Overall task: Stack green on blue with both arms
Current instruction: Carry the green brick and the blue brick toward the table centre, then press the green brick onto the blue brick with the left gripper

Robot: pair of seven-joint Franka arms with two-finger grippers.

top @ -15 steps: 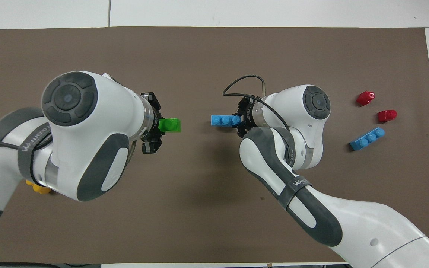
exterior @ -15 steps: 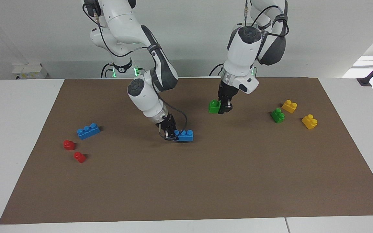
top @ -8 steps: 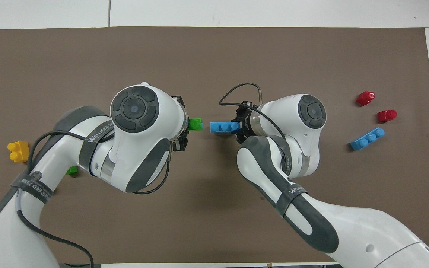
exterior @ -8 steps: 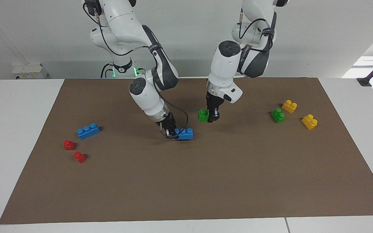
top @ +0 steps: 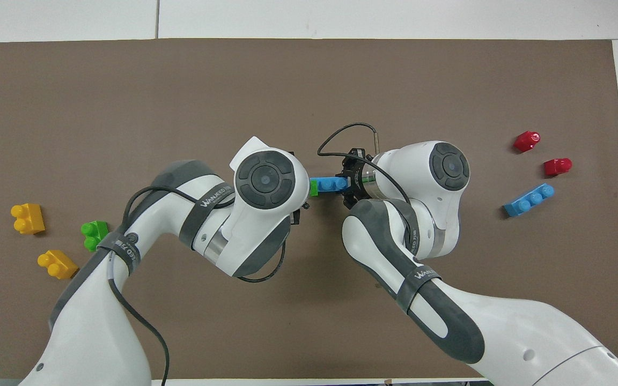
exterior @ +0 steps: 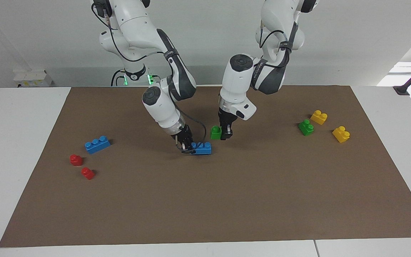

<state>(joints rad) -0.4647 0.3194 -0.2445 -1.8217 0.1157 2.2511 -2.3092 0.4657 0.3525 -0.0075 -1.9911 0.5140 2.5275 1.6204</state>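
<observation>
Carrying the green brick (exterior: 215, 132) toward the blue brick (exterior: 203, 148) is the step in hand, judged from how the two pieces sit at the centre of the facing frame. Item one, lowest of the pair in that frame: right gripper (exterior: 187, 146), clamped on one end of the blue brick, which is at or just above the brown mat (exterior: 205, 214); whether it touches cannot be told. Item two, just above and to the right of it: left gripper (exterior: 225, 134), fingers closed on the green brick, held up off the mat and not yet over the blue studs. In the overhead frame the green brick (top: 314, 187) shows only as a sliver at the end of the blue brick (top: 330, 184), centre of frame. Spare stock: second blue brick (exterior: 97, 144) and two red bricks (exterior: 81, 166) at middle left; second green brick (exterior: 305, 127) and two yellow bricks (exterior: 329, 125) at middle right. Next move likely calls for bringing green squarely above the blue studs, matching its line, then pressing down while the right gripper steadies the base.
</observation>
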